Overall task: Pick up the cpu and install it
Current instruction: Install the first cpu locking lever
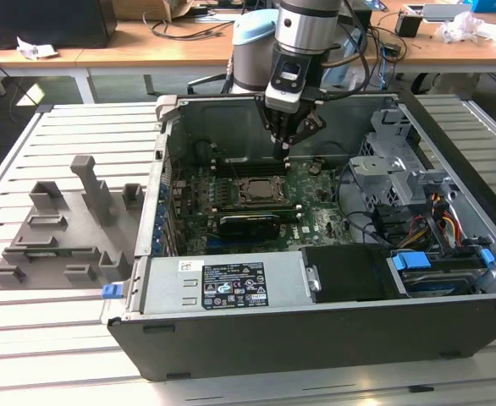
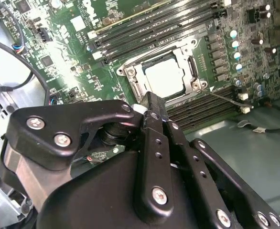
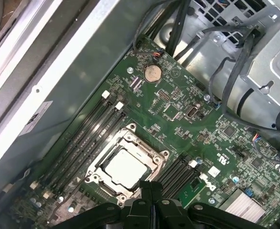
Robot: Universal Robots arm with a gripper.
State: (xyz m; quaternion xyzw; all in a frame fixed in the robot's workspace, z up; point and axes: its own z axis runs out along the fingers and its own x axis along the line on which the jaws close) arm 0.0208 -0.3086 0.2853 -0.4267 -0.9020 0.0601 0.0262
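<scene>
- The cpu [image 3: 124,168] lies flat in the socket [image 3: 125,164] on the motherboard [image 3: 188,119], its silver top showing inside the metal frame; it is also plain in the second wrist view [image 2: 165,76].
- The gripper [image 1: 283,145] hangs above the board inside the open computer case [image 1: 316,338], its tip a little beyond the socket toward the case's rear wall in the exterior view.
- In both wrist views the fingers [image 2: 152,107] are pressed together with no gap and nothing between them: clenched, empty.
- The cpu sits clear of the fingertips, below and just past them, not touched.
- Memory slots [image 3: 82,138] run along both sides of the socket.
- A grey holder tray [image 1: 62,233] stands on the slatted table [image 1: 45,338] outside the case, at the exterior view's left.
</scene>
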